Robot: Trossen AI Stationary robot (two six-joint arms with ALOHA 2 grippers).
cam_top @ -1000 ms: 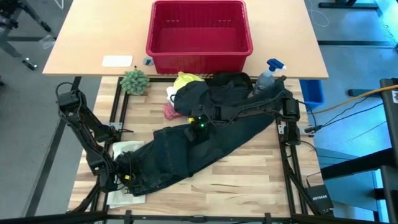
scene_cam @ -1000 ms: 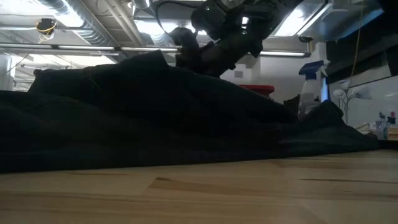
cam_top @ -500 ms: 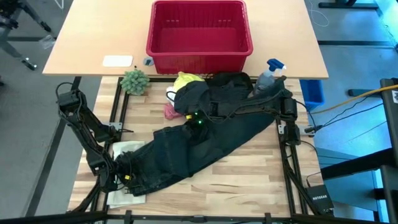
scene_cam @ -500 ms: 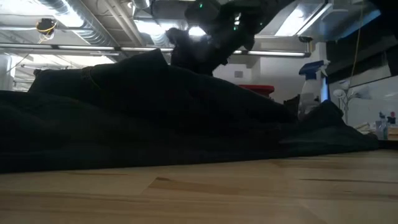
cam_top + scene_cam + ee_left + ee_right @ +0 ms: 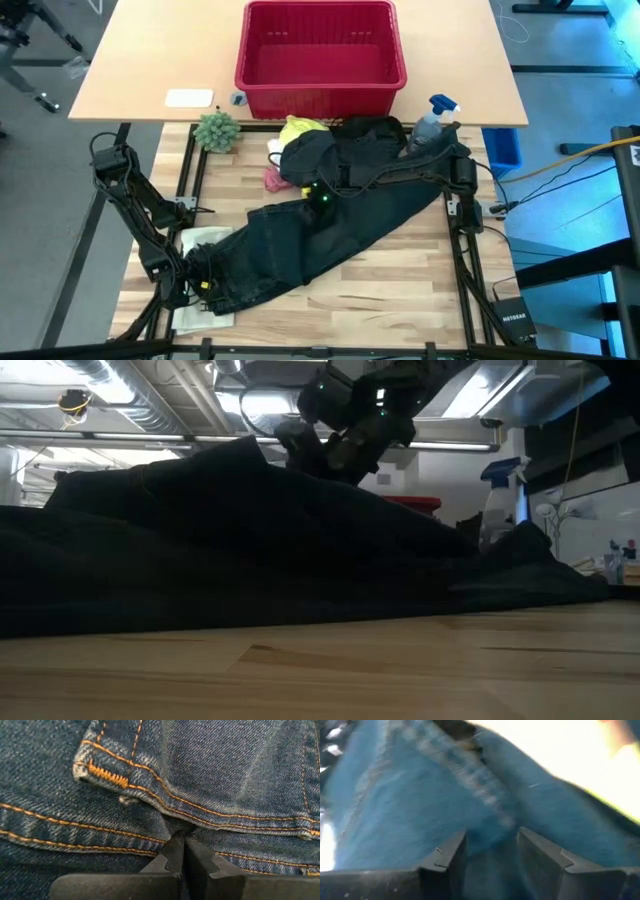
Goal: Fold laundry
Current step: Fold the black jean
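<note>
Denim trousers (image 5: 320,235) sprawled diagonally over the slatted wooden bench (image 5: 400,290), running from the front-left corner up toward the back-right, where they bunched into a dark heap. Bare wood lay open along the front edge and in the front-right corner, and a smaller clear strip showed by the left edge in front of a small green plant (image 5: 216,130). The back edge was crowded: a yellow T-shirt (image 5: 298,128), a pink cloth (image 5: 273,179) and a scrap of white cloth (image 5: 274,150) sat packed against the heap, with a spray bottle (image 5: 432,122) at the back-right corner. Beyond that edge a red plastic basket (image 5: 320,55) stood on a second, paler table (image 5: 130,60). A flat whitish item (image 5: 200,243) lay partly under the trouser end at the front-left.

The left gripper (image 5: 184,851) sat at the front-left corner with its jaws pressed fully together, pinching a fold of the trousers just under an orange-stitched seam. The right gripper (image 5: 490,852) hovered over the middle of the bench, above the upper part of the trousers; its jaws stood partly apart with blue denim between and beyond them, and whether they actually gripped the cloth could not be told.

The fabric was dark blue denim with orange topstitching, rumpled and unfolded; from bench height it rose as a long dark ridge.
</note>
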